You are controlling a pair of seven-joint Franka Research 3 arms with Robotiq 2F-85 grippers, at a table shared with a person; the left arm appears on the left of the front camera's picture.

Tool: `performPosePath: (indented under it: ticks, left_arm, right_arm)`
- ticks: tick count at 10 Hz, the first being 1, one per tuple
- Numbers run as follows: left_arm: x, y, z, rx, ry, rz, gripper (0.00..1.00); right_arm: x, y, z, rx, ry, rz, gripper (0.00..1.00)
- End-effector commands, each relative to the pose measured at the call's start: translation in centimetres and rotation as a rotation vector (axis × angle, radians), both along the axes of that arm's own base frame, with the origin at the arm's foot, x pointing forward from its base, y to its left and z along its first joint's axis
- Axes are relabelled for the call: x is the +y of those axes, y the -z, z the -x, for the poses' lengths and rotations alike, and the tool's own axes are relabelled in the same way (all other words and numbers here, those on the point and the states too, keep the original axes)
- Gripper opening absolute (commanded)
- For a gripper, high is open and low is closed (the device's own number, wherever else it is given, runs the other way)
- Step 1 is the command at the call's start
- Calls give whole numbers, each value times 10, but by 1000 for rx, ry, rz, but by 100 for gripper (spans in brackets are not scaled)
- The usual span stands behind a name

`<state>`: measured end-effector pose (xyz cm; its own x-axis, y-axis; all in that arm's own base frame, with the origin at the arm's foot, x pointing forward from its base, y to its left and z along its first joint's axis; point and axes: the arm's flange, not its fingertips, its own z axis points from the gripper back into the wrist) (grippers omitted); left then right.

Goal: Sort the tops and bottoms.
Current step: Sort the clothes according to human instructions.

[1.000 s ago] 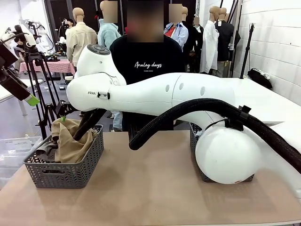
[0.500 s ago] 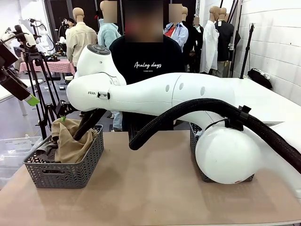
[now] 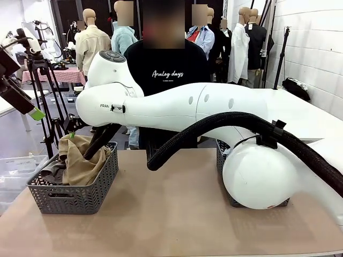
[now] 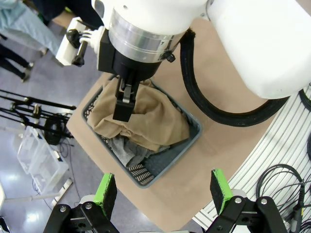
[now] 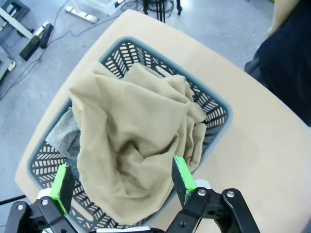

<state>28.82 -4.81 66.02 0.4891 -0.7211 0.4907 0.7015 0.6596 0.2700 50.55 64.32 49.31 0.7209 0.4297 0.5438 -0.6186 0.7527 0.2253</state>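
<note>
I have the right arm reached across the table, so that the right gripper hangs just above the grey perforated plastic basket on the left side of the light brown tabletop. Its green-padded fingers are spread wide with nothing between them. Directly under them lies the crumpled khaki tan cloth top, heaped over most of the basket and rising above its rim. Beneath it, at one side of the basket, I can see a patch of the grey cloth top.

From the left wrist camera I look down on the same basket from higher up. The left gripper is also spread wide and holds nothing, well above the table's left edge. In that view the right arm's black fingers hang over the tan top; I cannot tell whether they touch it.

A second grey basket stands on the right side of the table, mostly hidden behind the right arm's white body. A person in a black shirt stands at the far side.
</note>
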Motion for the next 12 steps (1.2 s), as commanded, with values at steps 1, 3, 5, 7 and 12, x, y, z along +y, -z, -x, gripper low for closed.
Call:
performPosePath:
  ticks: [1, 3, 5, 7, 12]
  left_arm:
    - [1, -2, 2, 8, -8, -6, 100]
    - [1, -2, 2, 8, -8, -6, 100]
    - [1, -2, 2, 8, -8, -6, 100]
    - [1, -2, 2, 8, -8, -6, 100]
    - [1, -2, 2, 8, -8, -6, 100]
  right_arm:
    - [1, -3, 0, -7, -5, -9, 100]
    - [1, -3, 0, -7, -5, -9, 100]
    - [1, -3, 0, -7, -5, -9, 100]
    - [1, -3, 0, -7, -5, -9, 100]
    - [-22, -10, 7, -8, 32, 45, 100]
